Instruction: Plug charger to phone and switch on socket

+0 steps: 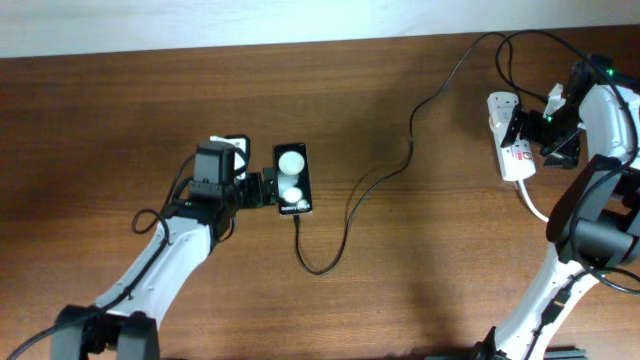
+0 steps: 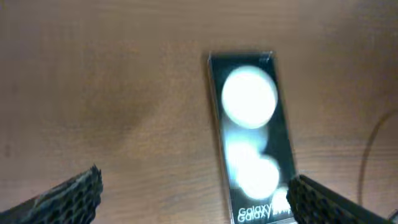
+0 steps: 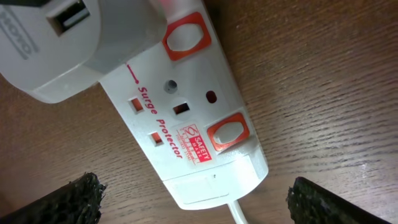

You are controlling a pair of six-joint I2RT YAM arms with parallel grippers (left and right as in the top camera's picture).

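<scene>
The black phone (image 1: 293, 180) lies flat on the table, with two white round spots and white lettering at its near end; it also shows in the left wrist view (image 2: 252, 137). The thin black charger cable (image 1: 345, 215) runs from the phone's near end, loops and goes up right to the white socket (image 1: 510, 140). I cannot tell whether its tip is seated. My left gripper (image 1: 262, 190) (image 2: 193, 199) is open at the phone's left edge. My right gripper (image 1: 530, 132) (image 3: 196, 202) is open over the socket's (image 3: 186, 118) cord end. Two red switches (image 3: 227, 134) show.
A white adapter (image 3: 74, 43) with a USB port sits in the socket's far outlet. The thick white cord (image 1: 532, 205) leaves the socket's near end towards the right arm's base. The table is brown wood, with a pale wall along the far edge.
</scene>
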